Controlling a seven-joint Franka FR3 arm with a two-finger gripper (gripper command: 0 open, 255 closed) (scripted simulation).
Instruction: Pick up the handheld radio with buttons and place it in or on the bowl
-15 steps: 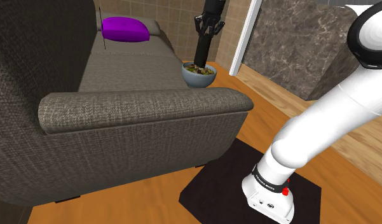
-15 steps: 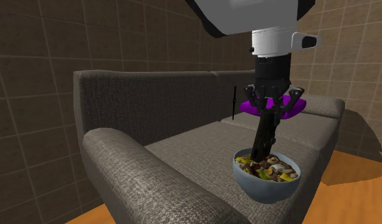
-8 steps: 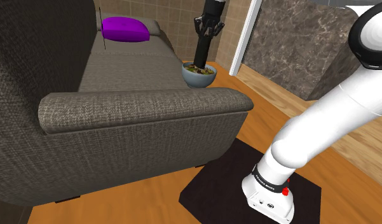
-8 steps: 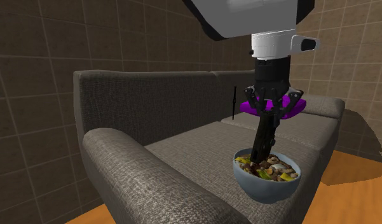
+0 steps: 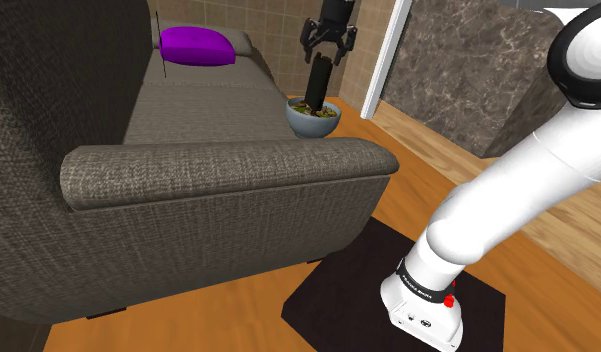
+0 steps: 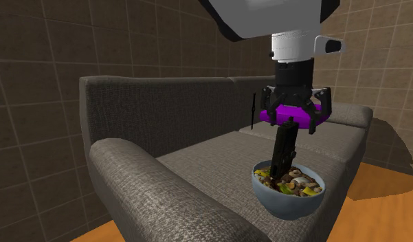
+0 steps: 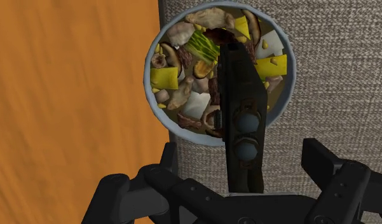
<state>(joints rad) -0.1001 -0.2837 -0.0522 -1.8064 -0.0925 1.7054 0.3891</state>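
Right, gripper (image 6: 295,117) wide open and holding nothing, fingers clear on both sides of the radio (image 6: 285,148). The radio stands on end in the bowl (image 6: 288,201), foot buried in the food and body leaning, its top just under the open hand. That lean is the worry: propped only by loose food, it could topple over the rim. And look where the bowl sits, right at the sofa (image 6: 198,158) seat's edge, overhanging the floor (image 7: 68,95) in the wrist view. A falling radio might drop straight off, or tip the bowl. A finger clipping the top on the way up would do it.
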